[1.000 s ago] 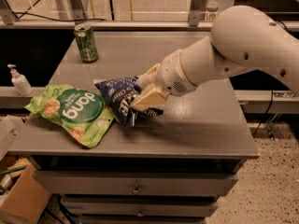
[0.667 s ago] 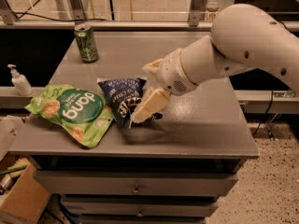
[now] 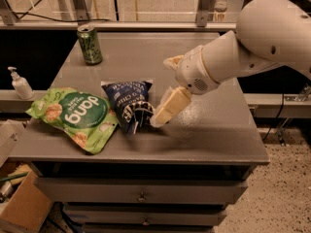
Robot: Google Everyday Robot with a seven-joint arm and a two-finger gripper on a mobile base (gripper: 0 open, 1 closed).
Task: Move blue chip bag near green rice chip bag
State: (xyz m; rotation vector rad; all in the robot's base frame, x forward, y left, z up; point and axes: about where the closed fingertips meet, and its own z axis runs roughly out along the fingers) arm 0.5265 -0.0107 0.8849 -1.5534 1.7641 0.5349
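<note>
The blue chip bag [image 3: 129, 102] lies flat on the grey table [image 3: 214, 135], its left edge touching the right edge of the green rice chip bag [image 3: 73, 114], which lies flat at the table's front left. My gripper [image 3: 163, 92] is open, just right of the blue bag. Its lower finger [image 3: 168, 107] reaches down to the bag's right edge and the upper finger [image 3: 172, 62] stands apart above it. The gripper holds nothing.
A green drink can [image 3: 90, 43] stands at the table's back left. A white pump bottle [image 3: 20, 83] stands on a ledge left of the table. A cardboard box [image 3: 19, 208] sits on the floor at the lower left. A railing runs behind the table.
The gripper has let go of the blue chip bag, opened and drawn back to the right. The bag now rests flat beside the green bag.
</note>
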